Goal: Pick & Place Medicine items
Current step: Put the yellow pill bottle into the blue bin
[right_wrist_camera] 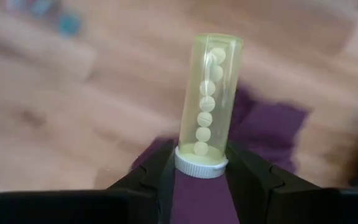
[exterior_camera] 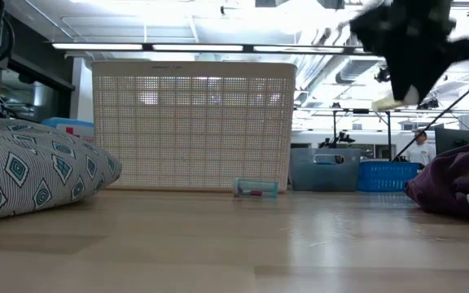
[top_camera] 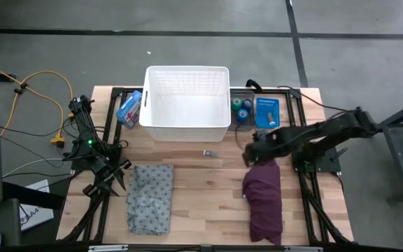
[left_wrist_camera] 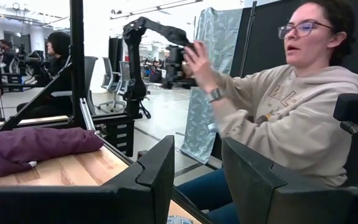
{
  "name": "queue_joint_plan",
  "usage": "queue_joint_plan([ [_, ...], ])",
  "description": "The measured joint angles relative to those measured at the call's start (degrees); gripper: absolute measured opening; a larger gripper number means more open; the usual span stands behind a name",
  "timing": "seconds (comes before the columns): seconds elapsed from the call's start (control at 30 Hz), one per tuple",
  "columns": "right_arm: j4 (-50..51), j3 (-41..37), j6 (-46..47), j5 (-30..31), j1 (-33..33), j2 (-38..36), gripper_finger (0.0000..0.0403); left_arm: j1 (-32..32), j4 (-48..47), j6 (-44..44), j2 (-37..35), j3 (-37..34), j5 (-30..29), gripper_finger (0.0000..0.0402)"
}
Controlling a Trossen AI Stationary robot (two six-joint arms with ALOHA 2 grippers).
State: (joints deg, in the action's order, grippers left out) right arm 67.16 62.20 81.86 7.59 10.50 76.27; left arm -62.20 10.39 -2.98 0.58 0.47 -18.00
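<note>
Wooden planks make up the surface (top_camera: 201, 189) beneath us, with a white basket (top_camera: 186, 105) at its far edge. Our right gripper (right_wrist_camera: 199, 171) hangs above the purple cloth (top_camera: 264, 199), and its jaws are clamped on the white cap end of a thin yellowish tube (right_wrist_camera: 207, 102); the tube stands out forward from between them, and a row of round tablets shows through its clear wall. In the low view the tube's pale end (exterior_camera: 391, 102) juts from the raised dark gripper. Ahead of those jaws and off toward the basket, a tiny clear vial (top_camera: 209, 153) lies on the bare wood, well apart from them. Our left gripper (left_wrist_camera: 194, 180) waits at the left edge beside the grey patterned cloth (top_camera: 150, 196), its jaws parted around nothing, with a seated person (left_wrist_camera: 291, 106) beyond them.
</note>
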Motion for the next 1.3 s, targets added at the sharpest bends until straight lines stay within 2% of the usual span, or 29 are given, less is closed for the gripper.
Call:
queue_joint_plan([
  [0.13, 0.04, -5.76, -5.03, 1.5, -9.18, -6.27, 0.0116, 0.0, -0.02, 0.0, -0.02, 0.0, -0.01, 0.0127],
  [0.23, 0.04, -7.35, -10.35, 2.18, -17.67, -8.16, 0.0116, -0.01, -0.02, 0.0, 0.0, 0.0, -0.02, 0.0127],
  [0.4, -1.9, -7.37, -21.14, 2.95, -30.49, -6.75, 0.0117, -0.01, -0.02, 0.0, -0.01, 0.0, 0.0, 0.0127],
  [0.57, -7.66, -7.37, -29.48, 2.7, -39.19, -2.85, 0.0117, -0.01, -0.02, 0.0, -0.01, 0.0, -0.01, 0.0127],
  [0.93, -11.89, -7.39, -40.07, 1.4, -50.17, 3.93, 0.0117, 0.01, -0.02, 0.0, 0.0, 0.0, -0.01, 0.0127],
  [1.3, -15.0, -7.39, -44.26, 1.12, -54.93, 10.5, 0.0117, 0.01, -0.02, 0.0, -0.02, 0.0, -0.02, 0.0127],
])
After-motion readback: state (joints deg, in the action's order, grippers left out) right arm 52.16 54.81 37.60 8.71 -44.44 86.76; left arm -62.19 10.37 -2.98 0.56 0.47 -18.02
